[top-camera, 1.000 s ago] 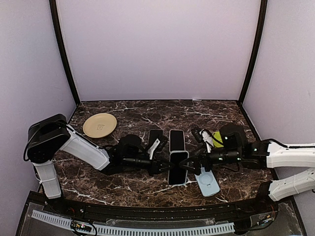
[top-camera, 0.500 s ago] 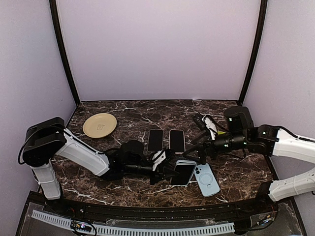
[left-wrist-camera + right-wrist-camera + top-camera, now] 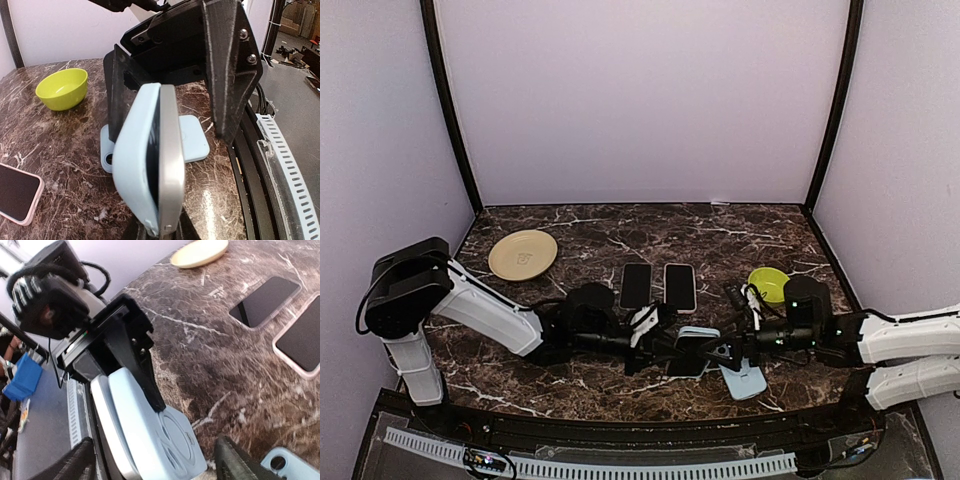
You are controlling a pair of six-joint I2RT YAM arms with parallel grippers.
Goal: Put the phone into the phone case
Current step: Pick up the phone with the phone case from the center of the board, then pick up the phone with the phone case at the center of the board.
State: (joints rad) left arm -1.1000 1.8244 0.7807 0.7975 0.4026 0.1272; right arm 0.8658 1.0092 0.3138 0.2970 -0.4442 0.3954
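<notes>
Left jaws gripping phone [image 3: 170, 162] partly in blue case [image 3: 134, 162], right jaws wide open around it

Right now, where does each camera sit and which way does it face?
Top external: above and behind the bases, looking down at the marble table; both arms show, left gripper and right gripper at the cased phone.
Left wrist: on the left arm, facing right toward the green bowl; own fingers barely show.
Right wrist: on the right arm, facing left toward the tan plate; own open fingers frame the bottom.
Shared: all see the cased phone; each wrist view shows the opposite gripper.
</notes>
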